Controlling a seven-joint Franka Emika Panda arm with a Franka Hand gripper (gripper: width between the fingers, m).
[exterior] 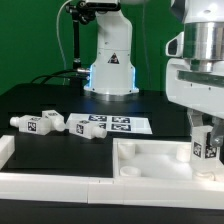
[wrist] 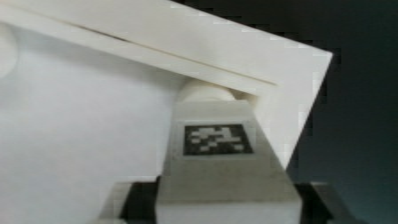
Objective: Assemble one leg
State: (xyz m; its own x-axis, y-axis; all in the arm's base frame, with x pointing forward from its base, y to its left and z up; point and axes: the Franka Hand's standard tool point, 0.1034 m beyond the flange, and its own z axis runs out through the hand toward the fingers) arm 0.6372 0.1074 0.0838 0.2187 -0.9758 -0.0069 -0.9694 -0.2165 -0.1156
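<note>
Four legs show in the exterior view. One leg (exterior: 203,150) stands upright in the gripper (exterior: 204,136) at that view's right. The jaws are closed on its upper part, and its tag faces us. It hangs over the right end of the tabletop (exterior: 150,165), inside the raised rim; we cannot tell whether its lower end touches the surface. Three loose legs (exterior: 35,122) (exterior: 82,125) lie on their sides on the black table (exterior: 40,100), toward the view's left and well apart from the gripper. The marker board (exterior: 118,125) lies flat just beside the nearest one. Behind it stands the arm base (exterior: 108,60).

In the wrist view we look down the held leg (wrist: 217,140). It fills the middle, tag toward the camera, and the gripper (wrist: 222,200) is clamped on it, with a dark finger (wrist: 132,205) pressed against each flank. Its far end sits close to a corner of the tabletop (wrist: 89,130), by the rim's angled edge.
</note>
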